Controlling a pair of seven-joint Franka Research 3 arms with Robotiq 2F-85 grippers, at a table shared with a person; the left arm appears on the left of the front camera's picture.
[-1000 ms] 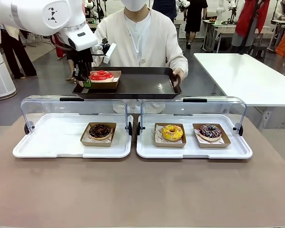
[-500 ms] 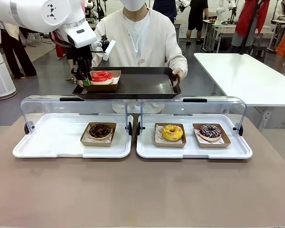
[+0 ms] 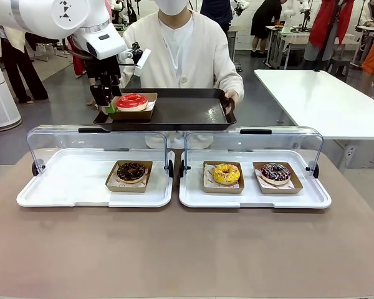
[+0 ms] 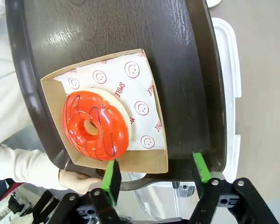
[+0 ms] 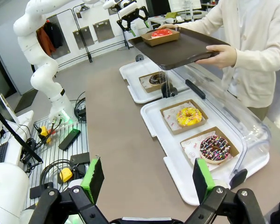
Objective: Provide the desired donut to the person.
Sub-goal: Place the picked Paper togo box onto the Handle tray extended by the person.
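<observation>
A red-glazed donut [image 3: 132, 101] lies in a brown paper box on a dark tray [image 3: 187, 112]. The person [image 3: 187, 50] in a cream cardigan holds this tray at the far side of the table. My left gripper [image 3: 107, 103] hangs at the box's left edge, open, with the box's corner still between its green pads. In the left wrist view the red donut [image 4: 96, 124] and most of its box sit just beyond my open left gripper [image 4: 155, 168], and the person's hand [image 4: 77, 179] grips the tray [image 4: 186, 70] rim. My right gripper [image 5: 148, 173] stands open over the table's near right side.
Two white trays [image 3: 62, 187] [image 3: 255, 198] with raised clear lids stand on the brown table. The left one holds a chocolate donut [image 3: 131, 171]. The right one holds a yellow donut [image 3: 226, 173] and a sprinkled chocolate donut [image 3: 275, 172]. A white table [image 3: 324, 99] stands at the far right.
My left gripper has opened and let go of the red donut's box, which now rests on the person's tray. The gripper has risen slightly.
</observation>
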